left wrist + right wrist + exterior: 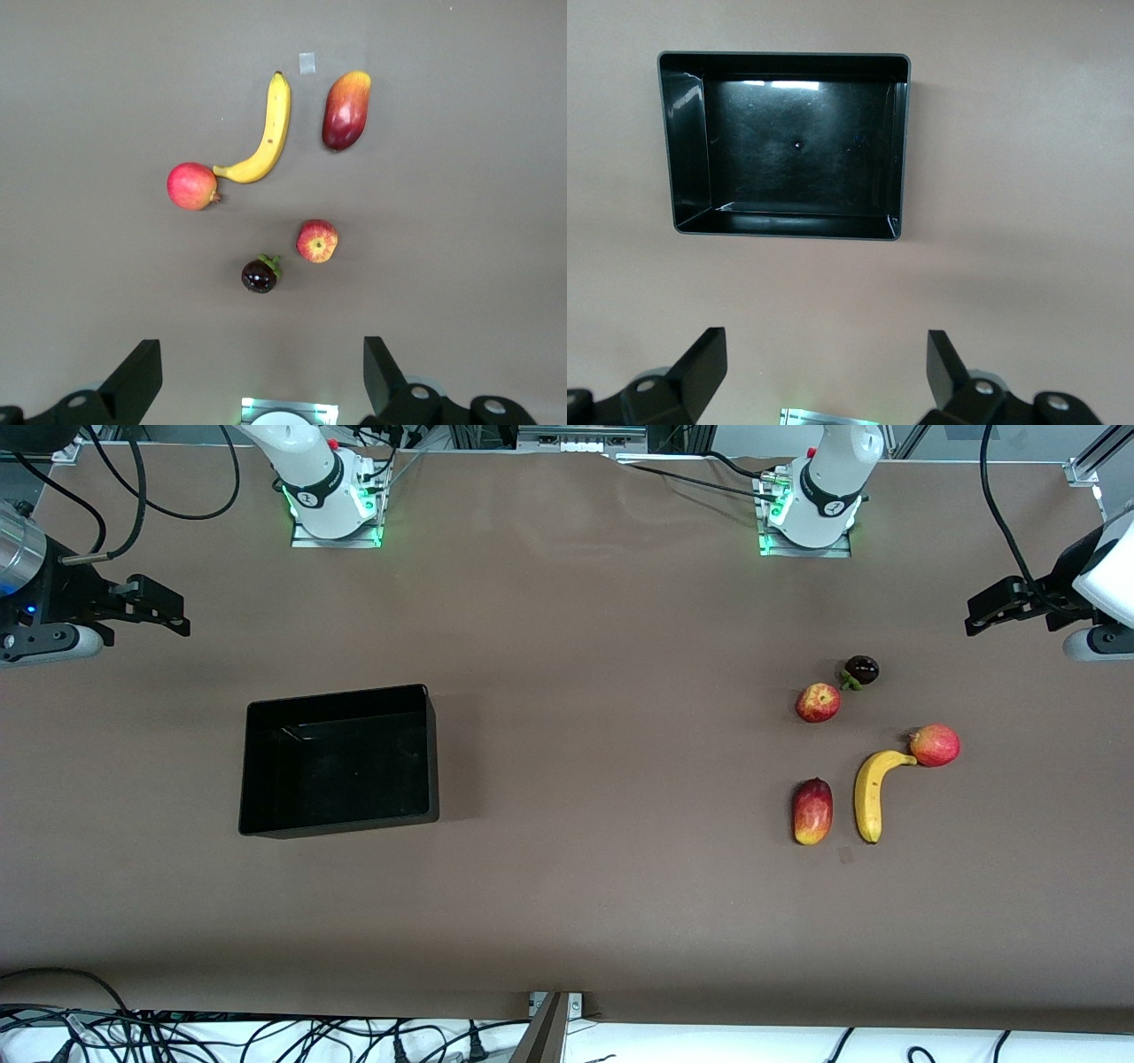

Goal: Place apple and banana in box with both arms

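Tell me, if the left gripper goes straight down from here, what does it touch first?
Probably bare table: the open left gripper hangs short of the dark purple fruit, the closest fruit.

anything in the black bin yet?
No. The shallow glossy black plastic bin shows only its bare floor in the right wrist view.

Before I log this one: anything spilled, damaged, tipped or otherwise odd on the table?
Nothing stands out. The box sits upright and empty; the apple, banana and three other fruits lie intact toward the left arm's end. The banana's tip touches the pinkish-red fruit. Both end effectors, left and right, wait open.
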Tool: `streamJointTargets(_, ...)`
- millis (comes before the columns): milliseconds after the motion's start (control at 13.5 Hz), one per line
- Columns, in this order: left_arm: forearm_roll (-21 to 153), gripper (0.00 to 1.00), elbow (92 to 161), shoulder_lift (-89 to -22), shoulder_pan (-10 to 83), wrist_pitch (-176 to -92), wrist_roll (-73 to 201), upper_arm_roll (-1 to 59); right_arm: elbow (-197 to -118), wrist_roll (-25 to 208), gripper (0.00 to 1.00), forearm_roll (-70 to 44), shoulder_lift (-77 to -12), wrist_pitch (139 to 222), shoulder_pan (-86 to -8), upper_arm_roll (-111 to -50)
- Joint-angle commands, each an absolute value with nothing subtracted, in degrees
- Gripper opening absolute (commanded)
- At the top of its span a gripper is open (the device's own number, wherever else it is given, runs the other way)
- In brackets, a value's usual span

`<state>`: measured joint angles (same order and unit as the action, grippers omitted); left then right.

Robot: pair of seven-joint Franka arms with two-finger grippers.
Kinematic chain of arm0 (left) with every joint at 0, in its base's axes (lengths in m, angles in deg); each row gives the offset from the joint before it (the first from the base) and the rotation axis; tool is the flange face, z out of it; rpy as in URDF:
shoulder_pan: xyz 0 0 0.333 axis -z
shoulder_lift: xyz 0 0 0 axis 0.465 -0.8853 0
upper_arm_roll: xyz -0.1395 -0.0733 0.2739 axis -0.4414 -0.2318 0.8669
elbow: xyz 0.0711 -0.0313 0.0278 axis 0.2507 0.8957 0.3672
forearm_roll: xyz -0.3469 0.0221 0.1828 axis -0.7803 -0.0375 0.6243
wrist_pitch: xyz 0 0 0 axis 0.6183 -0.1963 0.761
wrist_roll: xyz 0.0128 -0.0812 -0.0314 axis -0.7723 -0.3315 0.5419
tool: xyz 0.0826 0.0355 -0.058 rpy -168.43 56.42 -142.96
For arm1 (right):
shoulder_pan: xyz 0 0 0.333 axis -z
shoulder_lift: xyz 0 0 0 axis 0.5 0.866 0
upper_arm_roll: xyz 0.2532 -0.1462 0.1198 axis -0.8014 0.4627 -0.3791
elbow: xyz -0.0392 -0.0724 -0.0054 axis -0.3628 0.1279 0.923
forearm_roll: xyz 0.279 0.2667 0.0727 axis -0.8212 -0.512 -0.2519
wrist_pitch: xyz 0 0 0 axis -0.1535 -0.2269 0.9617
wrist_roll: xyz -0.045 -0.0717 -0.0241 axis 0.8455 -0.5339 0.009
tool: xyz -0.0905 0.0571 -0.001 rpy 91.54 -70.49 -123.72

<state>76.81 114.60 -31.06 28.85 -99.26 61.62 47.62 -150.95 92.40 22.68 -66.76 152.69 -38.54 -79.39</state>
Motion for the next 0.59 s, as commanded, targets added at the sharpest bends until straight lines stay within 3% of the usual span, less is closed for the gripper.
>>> streamJointTargets(0, 77.65, 1.0, 113.33, -31.05, 28.85, -97.55, 61.88, 47.26, -149.87, 93.16, 1.0, 23.27, -66.76, 152.33, -37.56, -80.41)
streamJointTargets(370, 77.65, 1.0, 113.33, -30.96, 28.77, -97.28, 61.7, 47.87, -149.59, 95.16, 1.0, 23.53, -65.79, 152.85, -37.21, -80.23)
streamJointTargets(519, 77.56, 1.0, 113.33, -30.96, 28.68, -97.37, 61.79, 47.96, -151.34, 96.85, 1.0, 23.79, -62.21, 154.68, -37.03, -79.97)
